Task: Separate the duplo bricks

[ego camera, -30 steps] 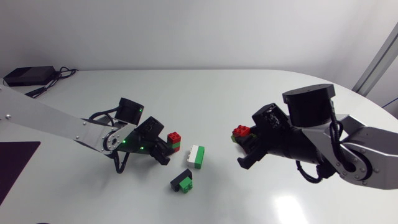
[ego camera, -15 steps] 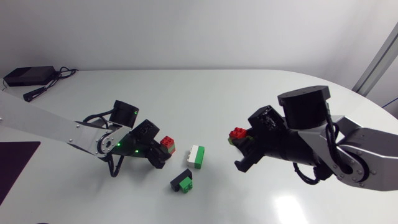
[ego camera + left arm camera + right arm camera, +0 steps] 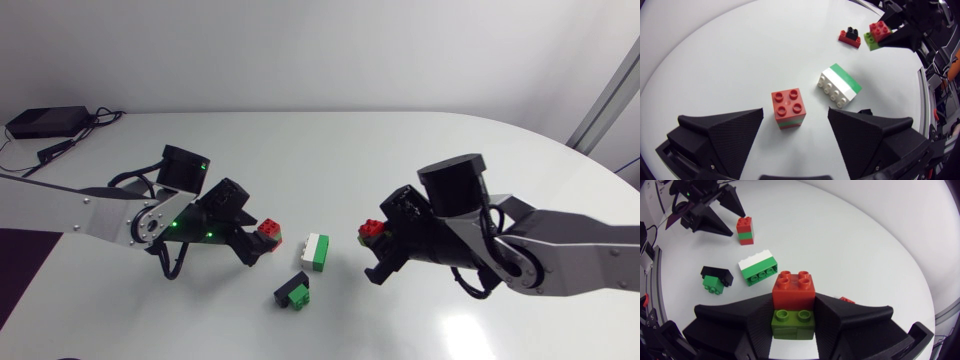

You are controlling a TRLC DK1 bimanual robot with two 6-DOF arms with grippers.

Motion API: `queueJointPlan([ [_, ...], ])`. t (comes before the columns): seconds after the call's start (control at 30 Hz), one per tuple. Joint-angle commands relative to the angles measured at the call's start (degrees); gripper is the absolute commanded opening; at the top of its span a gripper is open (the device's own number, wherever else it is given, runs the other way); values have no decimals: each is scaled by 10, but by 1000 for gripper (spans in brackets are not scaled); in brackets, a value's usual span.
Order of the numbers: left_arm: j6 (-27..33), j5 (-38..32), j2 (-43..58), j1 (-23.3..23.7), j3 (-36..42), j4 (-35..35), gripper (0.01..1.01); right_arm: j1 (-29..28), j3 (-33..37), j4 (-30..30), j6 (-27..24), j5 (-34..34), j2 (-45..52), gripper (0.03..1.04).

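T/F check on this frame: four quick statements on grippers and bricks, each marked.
1. The right gripper is shut on a red-lime stack. True.
2. The left gripper is shut on the red-green stack. False: its fingers are open, and the stack stands between them with a gap on each side.
3. The white-green brick lies on the table, touched by neither gripper. True.
4. The black-green brick sits on top of the white-green brick. False: the two lie apart on the table.
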Motion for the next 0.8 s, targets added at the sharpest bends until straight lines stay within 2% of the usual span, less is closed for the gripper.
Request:
queueJointPlan([
  [0.0,9,9,-27,-9,-10,-14,920,6,-13,19,-13,-6,42,354],
  [0.23,11,9,-41,-15,-10,-27,920,8,-5,61,-16,-10,119,356],
  [0.57,8,9,-39,-36,-14,-26,920,0,-17,55,-23,-10,128,379],
  [0.63,8,9,-38,-37,-13,-25,920,-9,-23,47,-30,-10,124,443],
  [0.77,8,9,-38,-38,-12,-26,920,-19,-32,18,-45,-10,106,772],
])
